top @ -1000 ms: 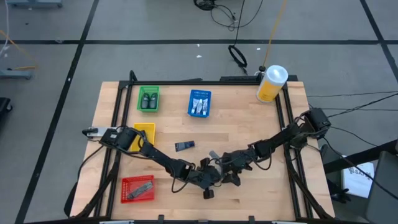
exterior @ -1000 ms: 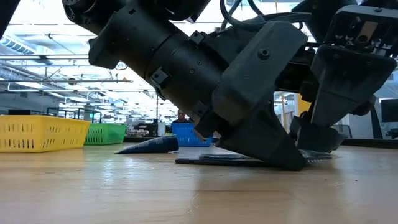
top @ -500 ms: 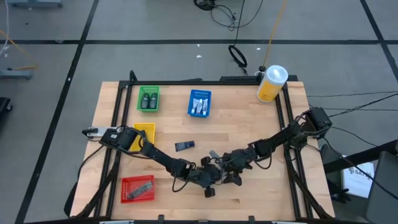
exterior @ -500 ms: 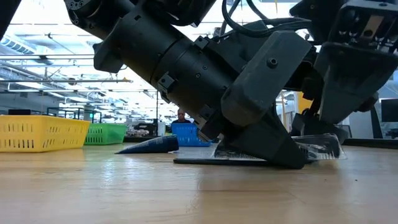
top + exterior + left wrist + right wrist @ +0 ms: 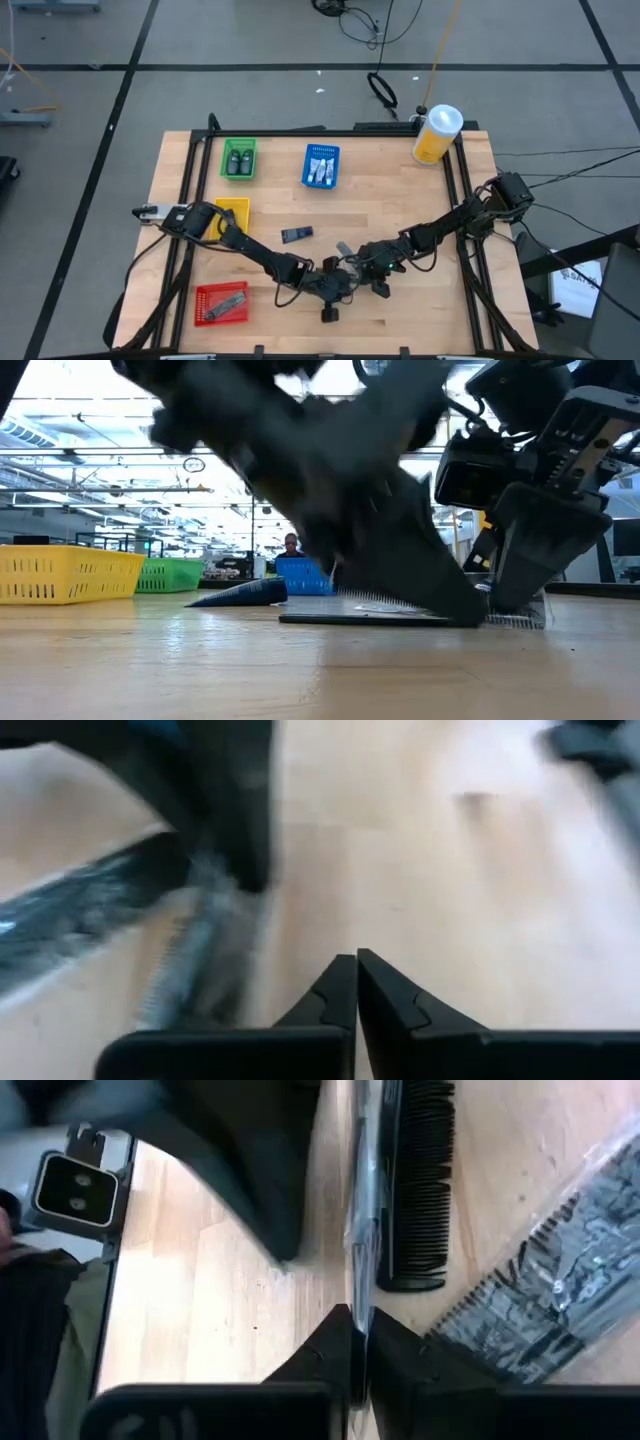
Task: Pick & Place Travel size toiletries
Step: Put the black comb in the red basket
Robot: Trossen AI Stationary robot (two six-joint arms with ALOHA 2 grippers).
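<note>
A black comb (image 5: 420,1190) in a clear wrapper lies flat on the table near the front middle, with my right gripper (image 5: 358,1325) shut on the wrapper. A second wrapped comb (image 5: 540,1300) lies beside it. In the low view the packet (image 5: 380,618) rests flat on the wood. My left gripper (image 5: 357,965) is shut and blurred, low over the wood next to the packet. A dark tube (image 5: 295,235) lies on the table farther back. My right gripper pinches the clear wrapper's long edge (image 5: 360,1280) beside the comb between its two fingers. The fingers slant down from the table's right side (image 5: 520,595). The packet lies flat on the table. My left gripper is blurred, so I cannot tell whether it touches the packet.
A green tray (image 5: 238,160) with dark bottles and a blue tray (image 5: 320,165) with whitish tubes stand at the back. A yellow tray (image 5: 232,212) is at the left and a red tray (image 5: 220,303) with a grey packet at the front left. A yellow canister (image 5: 437,133) stands at the back right.
My right gripper has shut on the comb packet's wrapper. The packet's right end, raised a little half a second ago, lies low on the table again. My left arm, which was still with its fingers down on the packet, is now blurred in motion.
</note>
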